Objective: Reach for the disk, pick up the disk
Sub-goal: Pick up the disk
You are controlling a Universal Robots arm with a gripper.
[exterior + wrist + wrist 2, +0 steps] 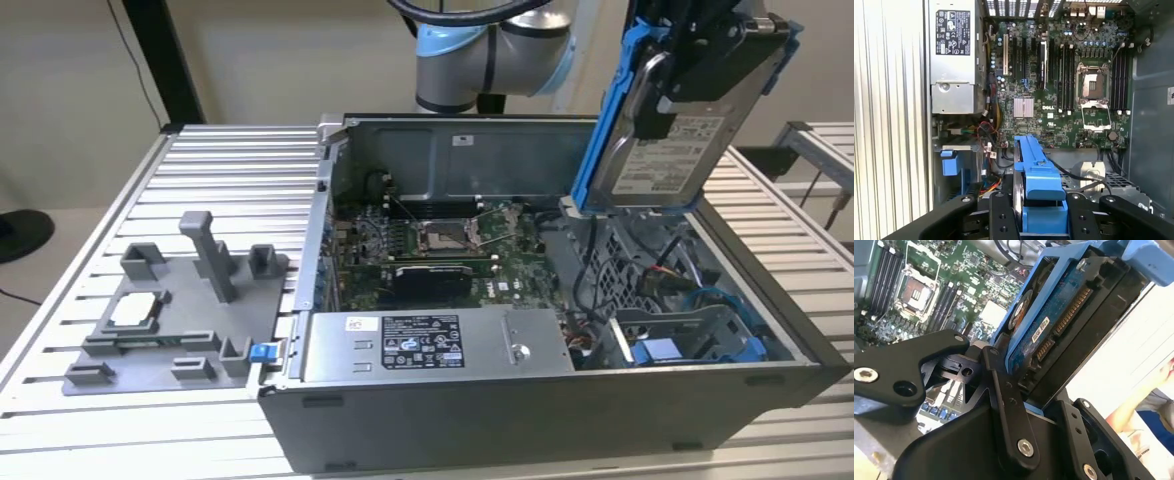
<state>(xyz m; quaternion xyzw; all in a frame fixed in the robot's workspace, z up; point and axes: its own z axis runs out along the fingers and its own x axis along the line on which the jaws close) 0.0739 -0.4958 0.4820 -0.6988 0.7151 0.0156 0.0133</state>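
Gripper [694, 75] clamped on disk [667, 120], held upright, lifted clear above computer case [534, 420], at two o'clock in exterior view. Risk: disk slipping from narrow hold, dropping onto motherboard [1054, 100].

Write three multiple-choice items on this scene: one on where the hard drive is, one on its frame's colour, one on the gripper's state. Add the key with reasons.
1. Where is the flat silver-grey metal disk with a white label?
A. Lifted above the open computer case
B. On the grey plastic fixture
C. On the slatted table

2. What colour is the disk's plastic frame?
A. Red
B. Bright blue
C. Yellow

3. The black gripper is:
A. Open, empty
B. Shut on the disk
C. Shut on a cable

Key: 1 A, the exterior view shows it aloft over the case. 2 B, blue in all views. 3 B, fingers clamp its frame.
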